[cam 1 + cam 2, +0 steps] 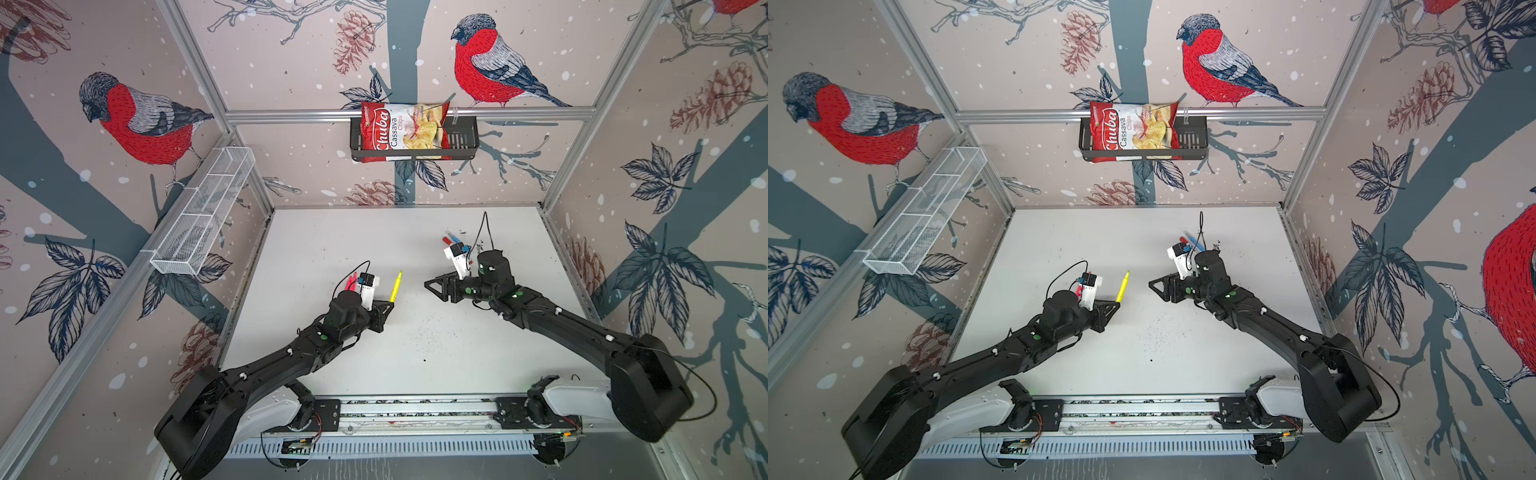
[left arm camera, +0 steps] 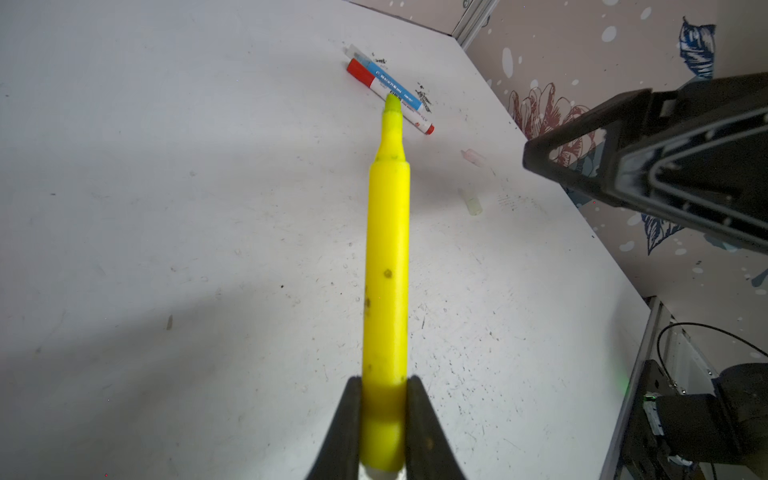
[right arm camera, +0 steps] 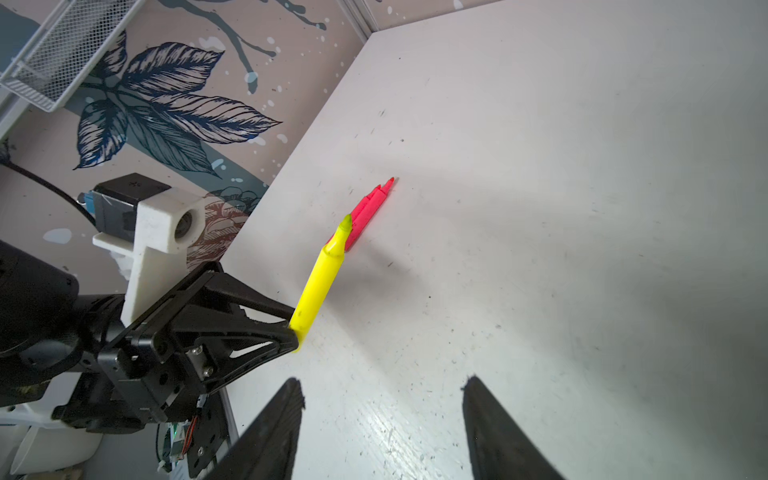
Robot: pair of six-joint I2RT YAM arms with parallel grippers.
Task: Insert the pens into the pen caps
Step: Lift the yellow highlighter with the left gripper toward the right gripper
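Note:
My left gripper is shut on the rear end of a yellow pen, whose bare tip points away over the table. Both top views show that pen sticking out of the left gripper. My right gripper is open and empty, facing the yellow pen from the right. Two pink pens lie side by side behind the left gripper. A blue pen and a white pen with red ends lie together at the back right. Two whitish pen caps lie near them.
A black basket on the back wall holds a chips bag. A white wire basket hangs on the left wall. The arms' rail runs along the table's front edge. Walls close in the white table on three sides.

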